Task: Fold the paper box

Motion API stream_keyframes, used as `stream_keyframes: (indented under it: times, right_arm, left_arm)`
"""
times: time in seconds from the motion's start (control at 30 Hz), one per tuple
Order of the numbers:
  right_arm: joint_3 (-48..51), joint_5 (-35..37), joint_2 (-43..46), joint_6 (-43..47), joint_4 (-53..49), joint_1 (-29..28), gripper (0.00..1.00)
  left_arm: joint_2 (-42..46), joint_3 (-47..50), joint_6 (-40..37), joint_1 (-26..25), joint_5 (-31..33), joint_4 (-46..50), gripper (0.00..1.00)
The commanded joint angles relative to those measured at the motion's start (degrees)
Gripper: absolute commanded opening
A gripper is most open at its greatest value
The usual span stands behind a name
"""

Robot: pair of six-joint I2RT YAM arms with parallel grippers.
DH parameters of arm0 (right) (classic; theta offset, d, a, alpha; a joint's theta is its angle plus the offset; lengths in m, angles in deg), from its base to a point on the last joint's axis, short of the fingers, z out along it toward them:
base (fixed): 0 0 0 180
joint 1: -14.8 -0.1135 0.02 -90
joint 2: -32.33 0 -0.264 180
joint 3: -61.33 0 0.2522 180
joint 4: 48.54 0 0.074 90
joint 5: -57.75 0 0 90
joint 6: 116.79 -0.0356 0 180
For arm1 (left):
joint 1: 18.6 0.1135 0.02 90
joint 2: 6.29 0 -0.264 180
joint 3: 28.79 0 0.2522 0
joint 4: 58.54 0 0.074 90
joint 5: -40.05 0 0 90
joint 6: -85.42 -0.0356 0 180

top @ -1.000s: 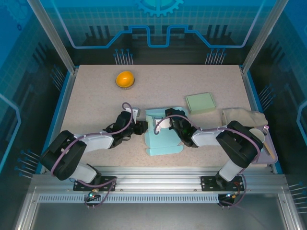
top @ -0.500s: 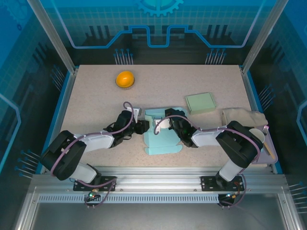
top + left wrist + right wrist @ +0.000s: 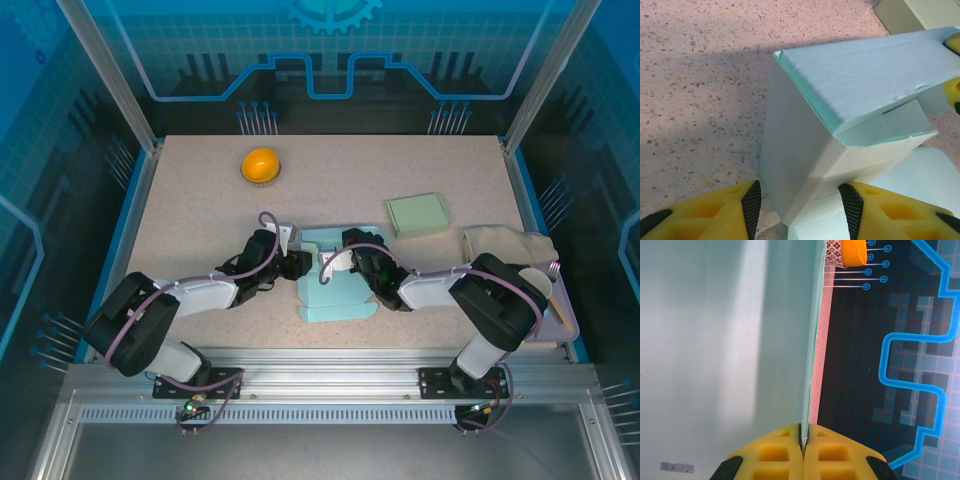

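- Right gripper (image 3: 804, 432) is clamping shut on a thin upright panel of the paper box (image 3: 715, 340), with the panel's edge running out from between its yellow fingers
- Left gripper (image 3: 800, 200) is standing open, its fingers (image 3: 752, 205) straddling a low corner of the box, and a sliver of table is showing beside the left pad
- From above, the pale blue paper box (image 3: 340, 290) is sitting half-folded near the middle of the table (image 3: 200, 210), toward the near edge, with its far part raised and a flap lying flat on the near side
- Left gripper (image 3: 297, 264) is meeting the box's left side, while the right gripper (image 3: 350, 247) is reaching over its far part
- Further out, a closed green box (image 3: 418, 214) is lying to the far right of the paper box, a beige cloth (image 3: 505, 243) is bunching at the right edge, and an orange round object (image 3: 260, 165) is resting at the far left
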Motion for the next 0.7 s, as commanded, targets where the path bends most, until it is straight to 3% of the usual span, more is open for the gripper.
stream_keyframes:
  times: [0.0,0.33,0.67]
  right_arm:
    - [1.79,-0.06,0.55,1.18,1.36,-2.36,0.00]
    - [3.18,1.39,1.75,-0.35,0.30,-3.65,0.00]
    - [3.39,-0.15,3.18,-2.24,-3.30,-3.82,0.00]
  left_arm:
    - [-0.98,-2.41,-1.45,-0.87,3.78,0.41,0.51]
    - [-2.25,-2.77,-1.64,-5.87,17.02,-0.20,0.53]
    - [-7.35,-5.99,-5.84,-6.05,20.50,-2.49,0.51]
